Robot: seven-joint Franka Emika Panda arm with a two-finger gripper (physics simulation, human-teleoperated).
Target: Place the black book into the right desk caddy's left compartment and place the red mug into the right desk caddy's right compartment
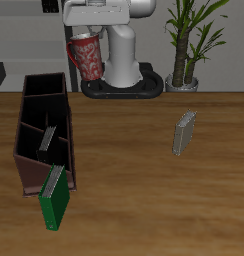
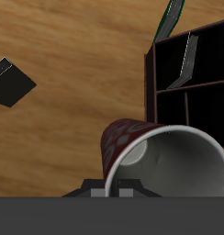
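My gripper [image 1: 86, 36] is shut on the red mug [image 1: 88, 57], which hangs high above the table's back, just behind the far end of the right desk caddy [image 1: 24, 150]. In the wrist view the mug [image 2: 132, 147] shows its white inside and lies tilted, close beside the caddy [image 2: 152, 83]. The black book [image 1: 46, 139] stands in the caddy's left compartment with the slanted divider; the wrist view shows the book [image 2: 187, 55] leaning there. The plain end section [image 1: 44, 102] farthest back holds nothing.
A green book [image 1: 56, 197] stands just in front of the caddy's near end. A light grey book [image 1: 184, 133] stands alone across the table. A potted plant [image 1: 184, 60] and the robot's black base plate [image 1: 122, 88] sit at the back.
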